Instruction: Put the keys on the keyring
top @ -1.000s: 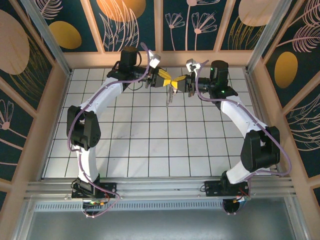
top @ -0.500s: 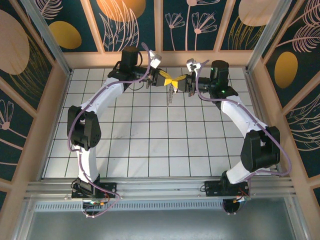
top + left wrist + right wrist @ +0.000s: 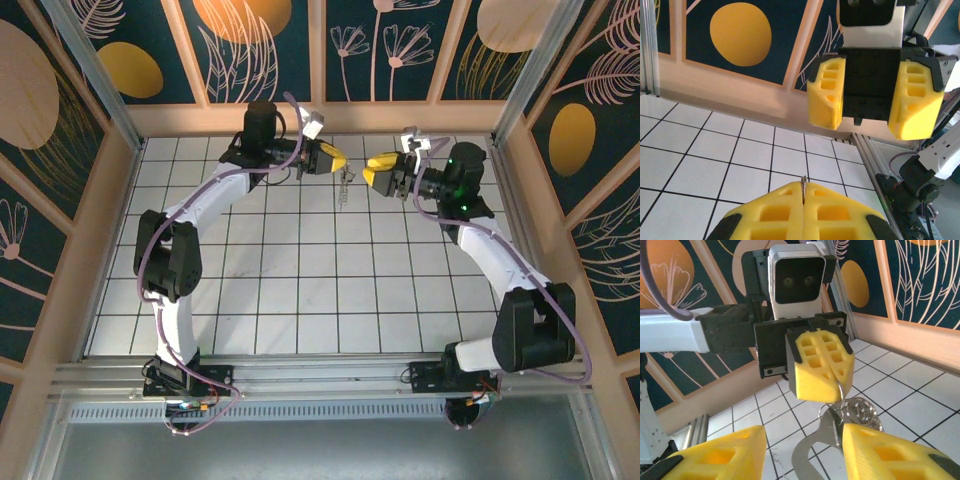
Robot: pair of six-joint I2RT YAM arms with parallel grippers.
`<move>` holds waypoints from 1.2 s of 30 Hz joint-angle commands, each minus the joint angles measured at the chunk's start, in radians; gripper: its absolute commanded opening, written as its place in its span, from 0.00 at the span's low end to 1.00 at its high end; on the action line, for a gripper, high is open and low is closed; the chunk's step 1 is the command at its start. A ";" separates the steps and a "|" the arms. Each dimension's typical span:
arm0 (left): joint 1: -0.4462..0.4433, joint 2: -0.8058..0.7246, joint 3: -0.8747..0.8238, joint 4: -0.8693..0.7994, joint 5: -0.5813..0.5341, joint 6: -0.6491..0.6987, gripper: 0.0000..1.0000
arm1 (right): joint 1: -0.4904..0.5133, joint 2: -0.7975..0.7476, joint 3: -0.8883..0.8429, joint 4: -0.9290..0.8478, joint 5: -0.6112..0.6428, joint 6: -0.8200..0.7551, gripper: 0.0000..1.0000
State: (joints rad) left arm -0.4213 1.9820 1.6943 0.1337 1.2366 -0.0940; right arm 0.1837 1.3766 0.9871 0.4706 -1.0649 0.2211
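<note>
Too small from above to tell slim silvery metal keys (image 3: 344, 192) from thin silvery metal keyring (image 3: 345, 175). Left wrist view, 6 o'clock: only a sliver of keyring (image 3: 803, 182), rest buried between the left end effector's (image 3: 803, 192) pressed-together yellow pads (image 3: 835, 212). Right wrist view: keys (image 3: 860, 412) cut off at 6 o'clock, partly behind the right end effector's (image 3: 802, 435) yellow finger (image 3: 880, 450).

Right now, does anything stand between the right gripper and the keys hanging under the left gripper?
Nothing visible does. The right gripper stands open, facing the keys, which hang from a thin wire loop pinched in the shut left gripper. Only open air lies between them.
</note>
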 commanded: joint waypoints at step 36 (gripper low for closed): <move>-0.027 -0.132 -0.089 0.321 -0.020 -0.193 0.00 | 0.094 0.095 -0.002 0.147 0.026 0.041 0.00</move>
State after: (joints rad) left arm -0.4400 1.8980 1.6150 0.3805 1.2053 -0.2554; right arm 0.2749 1.4860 0.9714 0.6022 -1.0302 0.2714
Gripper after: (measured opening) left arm 0.044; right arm 0.045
